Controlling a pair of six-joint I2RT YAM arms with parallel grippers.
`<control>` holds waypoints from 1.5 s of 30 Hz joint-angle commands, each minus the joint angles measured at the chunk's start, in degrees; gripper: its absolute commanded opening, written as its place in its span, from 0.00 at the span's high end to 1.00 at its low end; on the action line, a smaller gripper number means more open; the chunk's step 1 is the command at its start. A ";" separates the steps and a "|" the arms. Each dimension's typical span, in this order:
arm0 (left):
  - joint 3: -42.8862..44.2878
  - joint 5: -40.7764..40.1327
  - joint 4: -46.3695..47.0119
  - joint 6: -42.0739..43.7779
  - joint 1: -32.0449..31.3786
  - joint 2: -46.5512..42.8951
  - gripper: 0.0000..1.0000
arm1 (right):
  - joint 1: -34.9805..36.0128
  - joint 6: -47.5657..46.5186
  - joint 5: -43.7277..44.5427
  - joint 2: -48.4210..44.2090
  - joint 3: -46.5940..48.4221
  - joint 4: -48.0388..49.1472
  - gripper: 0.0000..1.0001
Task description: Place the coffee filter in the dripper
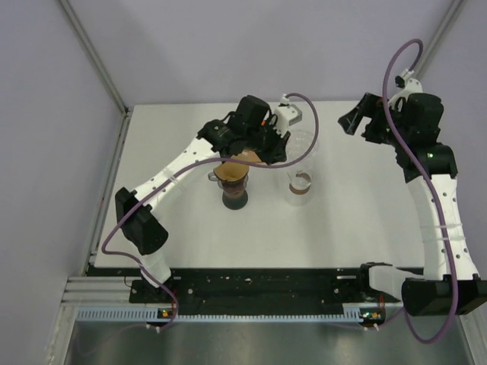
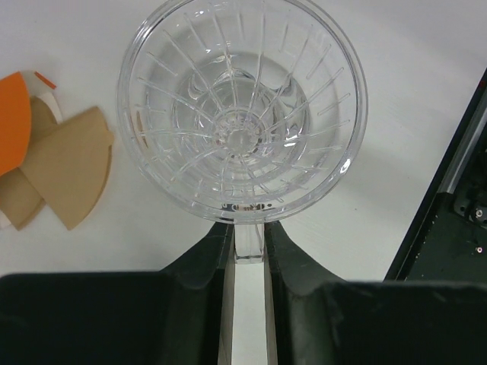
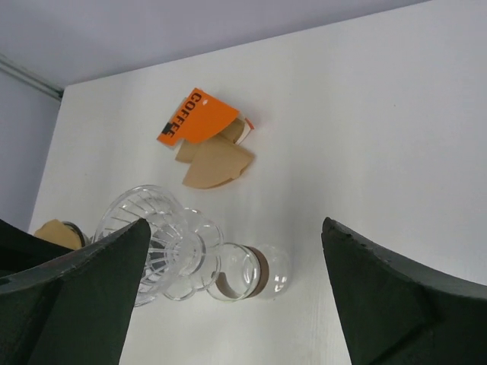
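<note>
Now the left jaws pinch the handle of the clear ribbed glass dripper [image 2: 242,114]; brown paper coffee filters [image 2: 68,171] lie on the white worktop [image 2: 411,114] beside them. Right jaws gape wide, empty.

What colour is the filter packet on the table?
The filter packet is orange with black lettering; clearest in the right wrist view.

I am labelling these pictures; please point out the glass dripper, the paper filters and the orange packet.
glass dripper [image 2: 242,137]: left wrist view, centre of the bowl.
paper filters [image 2: 67,173]: left wrist view, middle of the brown paper.
orange packet [image 3: 196,115]: right wrist view, middle of the printed face.
</note>
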 commanded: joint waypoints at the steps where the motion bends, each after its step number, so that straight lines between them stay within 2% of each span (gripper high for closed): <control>1: -3.58 -2.23 7.43 -0.95 -3.41 -3.45 1.00 | -0.29 -2.38 4.19 -1.87 -2.03 0.30 0.04; 10: -13.34 -4.78 13.32 -0.52 -4.65 -6.61 1.00 | -0.29 -2.73 2.88 -3.54 -3.00 0.39 0.02; 20: -11.33 -4.52 15.16 -0.33 -4.65 -5.30 1.00 | -0.29 -3.35 0.50 -3.01 -3.79 0.30 0.02; 45: -16.86 -2.76 19.30 -1.39 -4.21 -2.83 1.00 | -0.29 -6.34 0.42 -2.84 -3.62 -0.49 0.02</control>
